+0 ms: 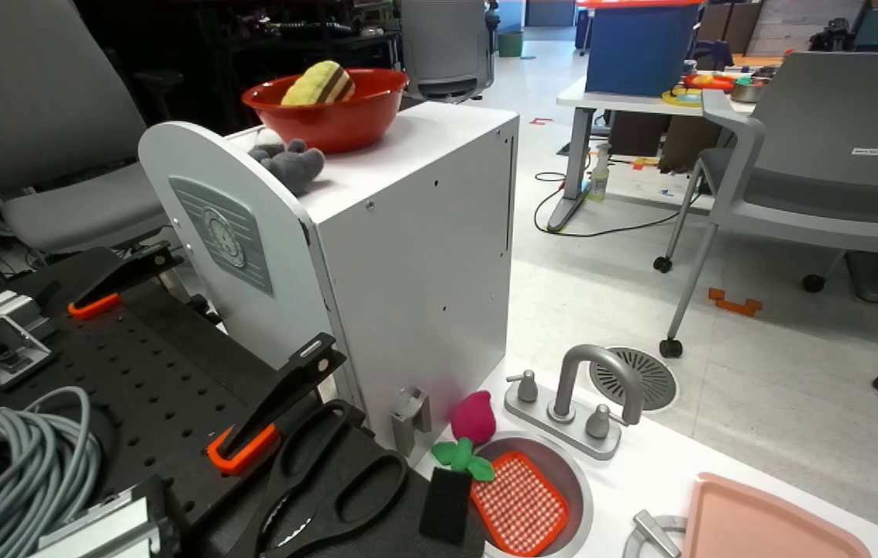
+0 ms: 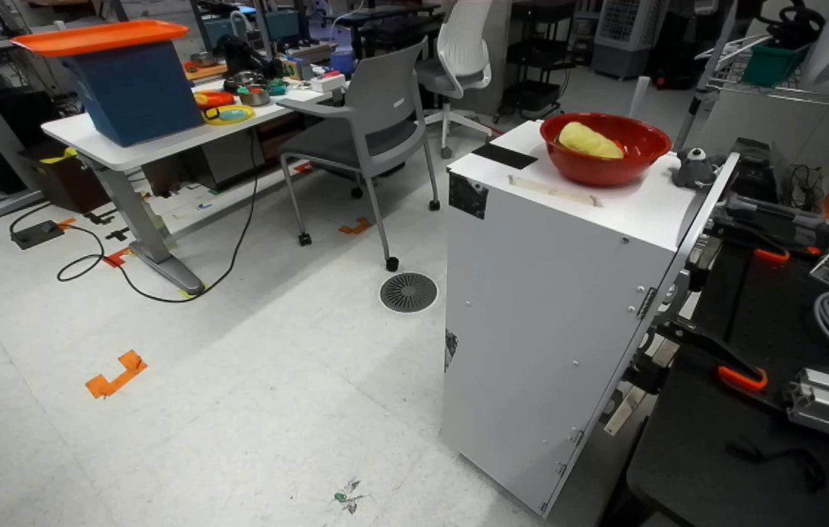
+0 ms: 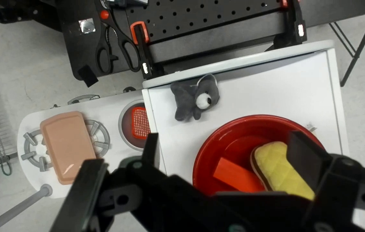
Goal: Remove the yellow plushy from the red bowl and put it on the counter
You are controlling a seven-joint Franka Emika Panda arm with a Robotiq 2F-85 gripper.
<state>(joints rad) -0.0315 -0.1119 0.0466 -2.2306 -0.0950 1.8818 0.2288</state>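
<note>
The yellow plushy (image 1: 318, 85) with brown stripes lies in the red bowl (image 1: 338, 132), on top of a white cabinet. Both also show in an exterior view, with the plushy (image 2: 588, 140) above the near rim of the bowl (image 2: 604, 172). In the wrist view the plushy (image 3: 279, 164) lies in the right part of the bowl (image 3: 213, 137), partly hidden by a finger. My gripper (image 3: 229, 149) is open and empty above the bowl, its fingers wide apart. The gripper does not show in either exterior view. The counter (image 1: 652, 473) stands lower, beside the cabinet; it also shows in the wrist view (image 3: 108, 109).
An orange-red block (image 3: 237, 175) lies in the bowl. A grey plush toy (image 3: 195, 98) lies on the white cabinet (image 1: 423, 256) near its raised curved panel (image 1: 233, 225). The counter bears a faucet (image 1: 574, 395), a basin (image 1: 582, 496) and a pink tray (image 1: 764, 519). Scissors (image 1: 330, 496) lie on the black table.
</note>
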